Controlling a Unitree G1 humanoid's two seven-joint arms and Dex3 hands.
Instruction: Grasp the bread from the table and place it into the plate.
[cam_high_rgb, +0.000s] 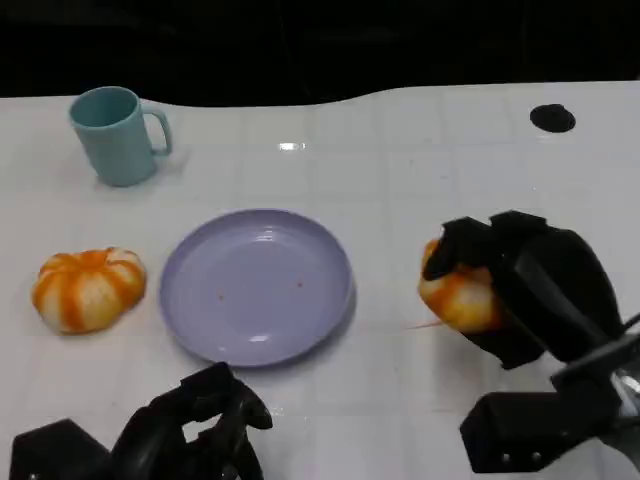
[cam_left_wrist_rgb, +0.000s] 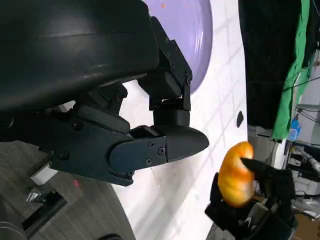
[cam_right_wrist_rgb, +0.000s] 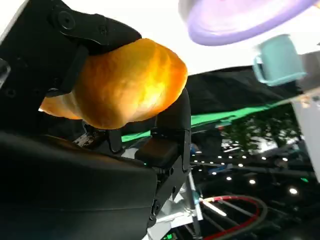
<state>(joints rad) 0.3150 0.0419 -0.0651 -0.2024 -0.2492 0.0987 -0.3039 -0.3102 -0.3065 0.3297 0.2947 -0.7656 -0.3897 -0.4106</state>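
White tiled table (cam_high_rgb: 420, 180); lilac plate (cam_high_rgb: 256, 286) at centre, bare apart from a few small specks; right hand (cam_high_rgb: 520, 285) at the right of the plate, fingers wrapped around an orange-glazed bread roll (cam_high_rgb: 460, 295), one finger over its top, others behind and beneath; roll sits just clear of the plate's right rim, not over it; whether it is touching the table or lifted slightly, cannot tell from the head view. Right wrist view: same roll (cam_right_wrist_rgb: 125, 82) clamped between black fingers (cam_right_wrist_rgb: 85, 30), plate (cam_right_wrist_rgb: 240, 20) and mug (cam_right_wrist_rgb: 277, 60) beyond it. Left wrist view: roll (cam_left_wrist_rgb: 236, 172) seen well off, in the right hand (cam_left_wrist_rgb: 260, 200), past the plate's edge (cam_left_wrist_rgb: 200, 45).

Left hand (cam_high_rgb: 195, 425) low at the near edge, just near of the plate; fingers (cam_left_wrist_rgb: 165, 145) curled inward, holding nothing, not touching the plate.

Second roll (cam_high_rgb: 88, 288), orange with pale stripes, lies on the table left of the plate, apart from it; teal mug (cam_high_rgb: 115, 135) upright at far left, handle to the right; small black round thing (cam_high_rgb: 552, 118) at far right on the table.
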